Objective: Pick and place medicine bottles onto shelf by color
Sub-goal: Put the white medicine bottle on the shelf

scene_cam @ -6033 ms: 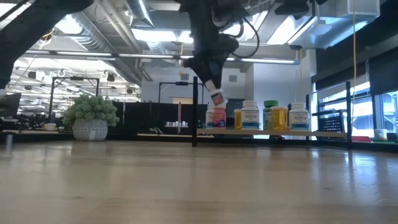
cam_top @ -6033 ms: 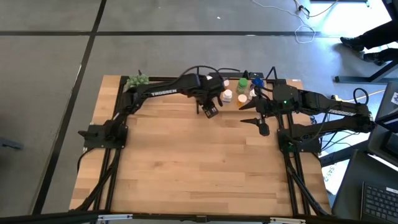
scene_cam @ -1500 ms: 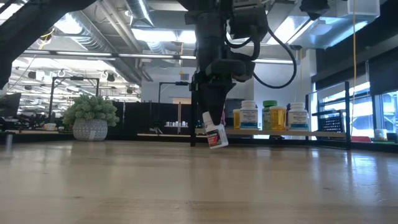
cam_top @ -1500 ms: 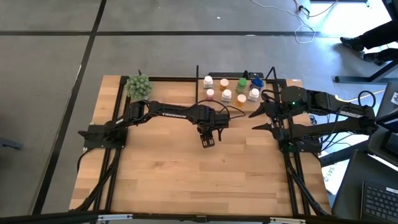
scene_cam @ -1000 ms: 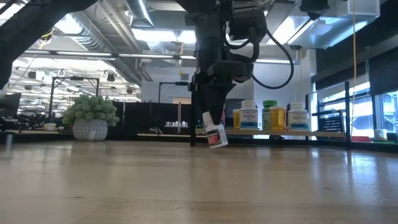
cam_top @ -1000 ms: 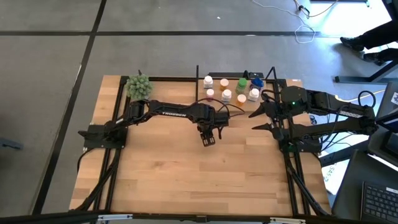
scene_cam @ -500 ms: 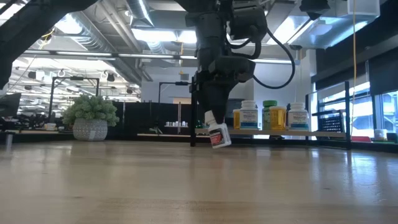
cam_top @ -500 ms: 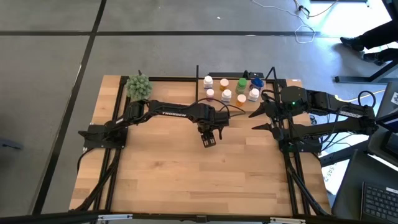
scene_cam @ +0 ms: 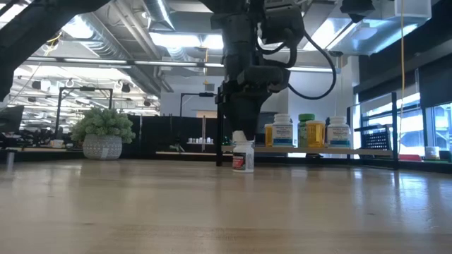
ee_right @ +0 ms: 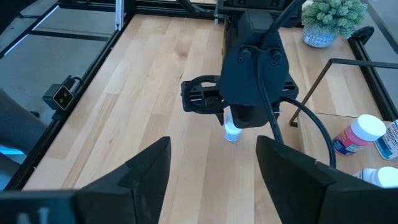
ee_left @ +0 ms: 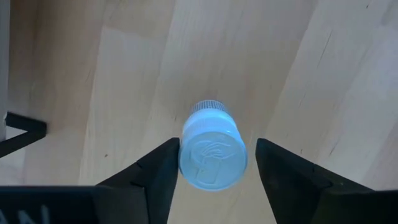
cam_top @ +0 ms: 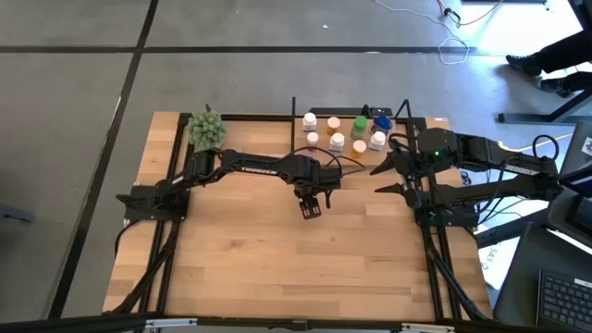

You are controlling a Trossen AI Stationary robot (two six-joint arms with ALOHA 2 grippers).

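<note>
The worktop carries the shelf at its far edge, with about 8 bottles grouped on it, and a green plant stands at the far left corner.

The left arm reaches out over the middle of the worktop, its pincer pointing straight down. The right arm waits near the shelf's right end, its pincer standing wide with nothing between its fingers.

What has just changed: half a second ago the small white-capped bottle hung tilted in the left pincer's grip; now it stands upright on the bare worktop, in front of the shelf and well apart from it. The fingers have spread off it. In the left wrist view the cap sits between the 2 fingers, with a thin gap showing on each side, so the pincer is narrowly open and holds nothing.

My reading is that the bottle has been set down short of the shelf, so this looks like a release partway, perhaps for a fresh grip or a pass to the other arm. The bottle is not yet placed by colour.

The bottle stands directly under the left pincer, centred between its fingers.
</note>
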